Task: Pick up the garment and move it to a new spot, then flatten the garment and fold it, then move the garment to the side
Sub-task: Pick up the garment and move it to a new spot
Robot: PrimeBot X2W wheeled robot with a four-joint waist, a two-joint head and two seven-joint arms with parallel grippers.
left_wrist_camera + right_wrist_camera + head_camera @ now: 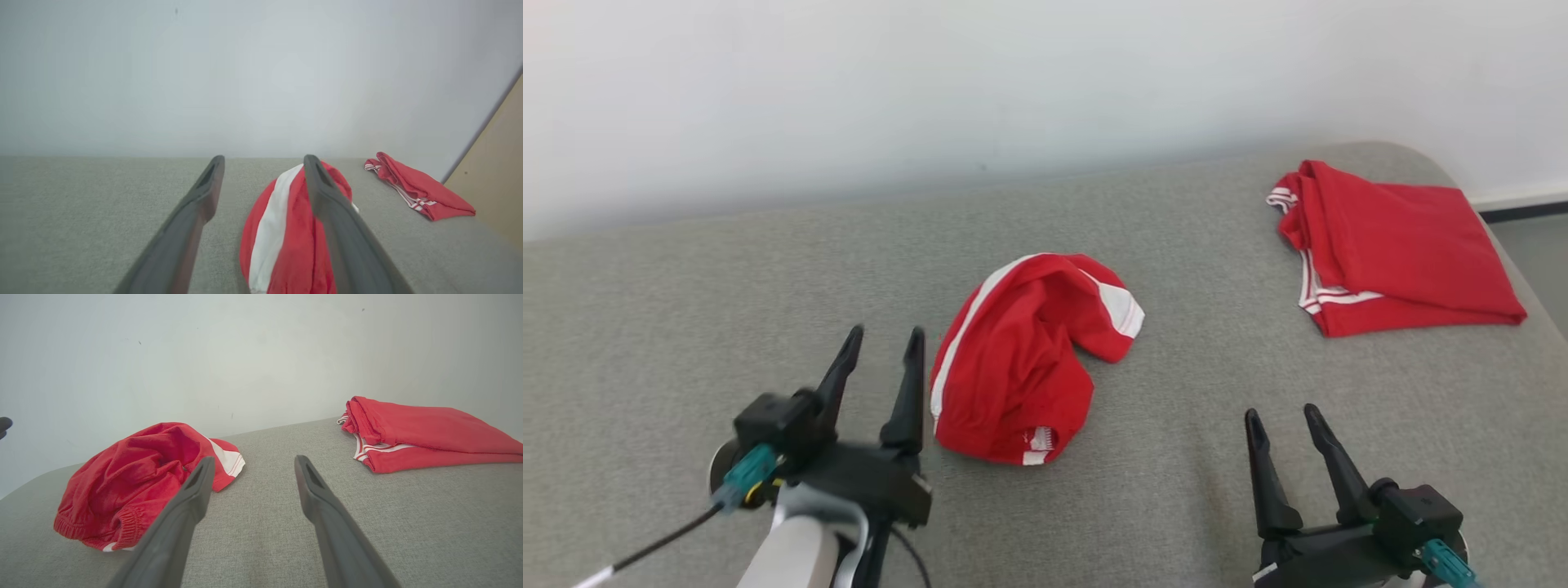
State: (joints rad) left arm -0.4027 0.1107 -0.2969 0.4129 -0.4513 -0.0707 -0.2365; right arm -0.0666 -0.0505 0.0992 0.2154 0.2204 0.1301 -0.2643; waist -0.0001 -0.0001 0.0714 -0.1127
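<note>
Found pale wall (931, 82) spanning 12 o'clock of head view. Found grey fabric-covered surface (686, 310) below it, running from 9 to 3 o'clock and down to 6, with rounded corner at 2 o'clock. Noted wood-toned panel (498, 179) at 3 o'clock of left wrist view, beyond surface edge.

Logged folded red garment (1396, 245) at 2 o'clock on surface, near rounded corner. Lying flat in tidy stack, white striped trim showing along its 9 o'clock edge. Well apart from both grippers.

Logged red shorts (1013, 359) near centre of surface, crumpled in loose heap. Broad white stripe curving along 10 o'clock side, gathered elastic waistband showing at 6 o'clock end. Resting on surface, not lifted, well apart from folded red garment.

Checked left gripper (886, 332) at 8 o'clock, fingers pointing toward 12. Jaws apart, gripping nothing. Finger on 3 o'clock side just beside shorts' 9 o'clock edge; cannot confirm contact between finger and cloth. In left wrist view, shorts lying under and past that same finger.

Checked right gripper (1281, 412) at 5 o'clock, fingers pointing toward 11. Jaws apart, bare surface between them. Positioned at 4 o'clock from shorts, clear of cloth, and at 7 o'clock from folded red garment.

Noted thin dark cable (662, 539) with white tip trailing from left wrist toward 8 o'clock corner.
</note>
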